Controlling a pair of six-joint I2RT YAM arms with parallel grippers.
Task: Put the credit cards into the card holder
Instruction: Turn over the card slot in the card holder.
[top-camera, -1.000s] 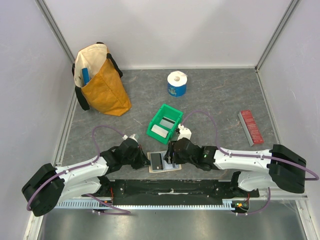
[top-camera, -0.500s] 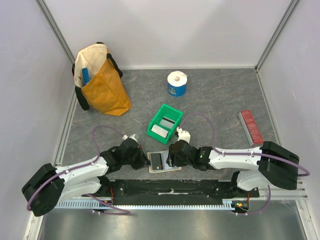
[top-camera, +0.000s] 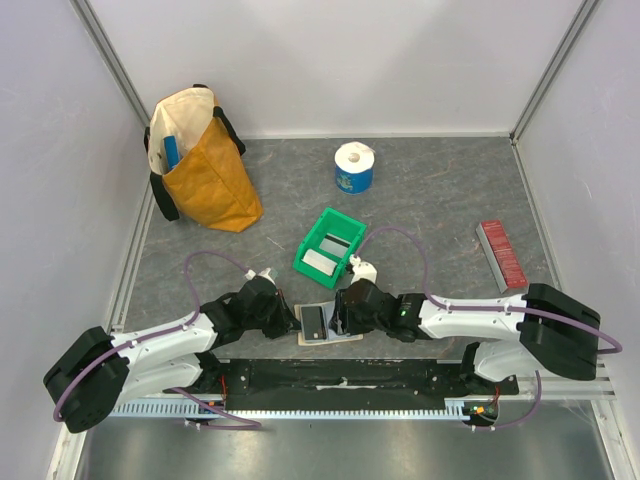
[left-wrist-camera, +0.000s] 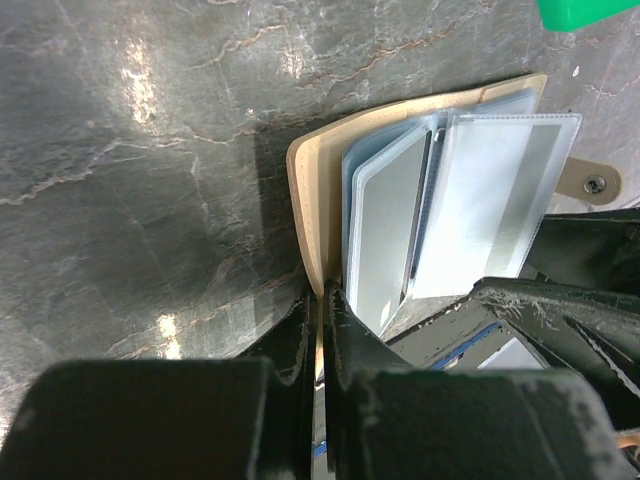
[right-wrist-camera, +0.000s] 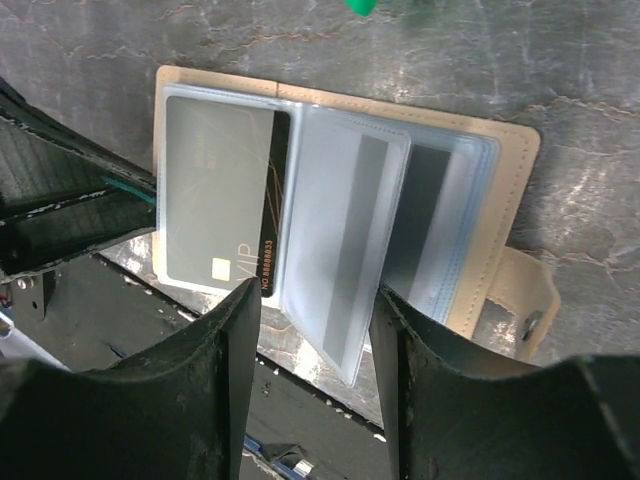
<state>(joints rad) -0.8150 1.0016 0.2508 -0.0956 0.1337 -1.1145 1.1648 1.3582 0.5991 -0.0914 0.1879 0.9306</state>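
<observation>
In the top view the left gripper (top-camera: 292, 318) and the right gripper (top-camera: 340, 318) meet over the card holder (top-camera: 322, 327) at the near edge of the table (top-camera: 450, 200). They cover much of it, so only a dark card face and a tan border show there. The left gripper is closed on the edge of the holder's tan cover, and its own fingers block the lower part of its wrist view. The right gripper stands open, one finger on either side of a raised clear pocket (right-wrist-camera: 340, 230). Whether either finger touches the pocket cannot be told. Grey and dark card shapes show through the cloudy pockets, but they cannot be counted. A blue item (top-camera: 172, 152) pokes out of the yellow bag (top-camera: 210, 185), mostly hidden.

The table is dark grey, marbled and glossy, with plain pale walls (top-camera: 350, 60) on three sides. The bag stands at the far left. A green bin (top-camera: 309, 237) sits just beyond the holder with two pale cards (top-camera: 338, 243) in it. Farther back is a paper roll (top-camera: 353, 160) with blue print too small to read, and a red strip (top-camera: 501, 254) lies at the right.

The grey card (right-wrist-camera: 215, 190) in the holder's first pocket reads "VIP" beside a gold chip. The digits along its dark stripe are too small to read. The closing tab (right-wrist-camera: 528, 305) has a metal snap.
</observation>
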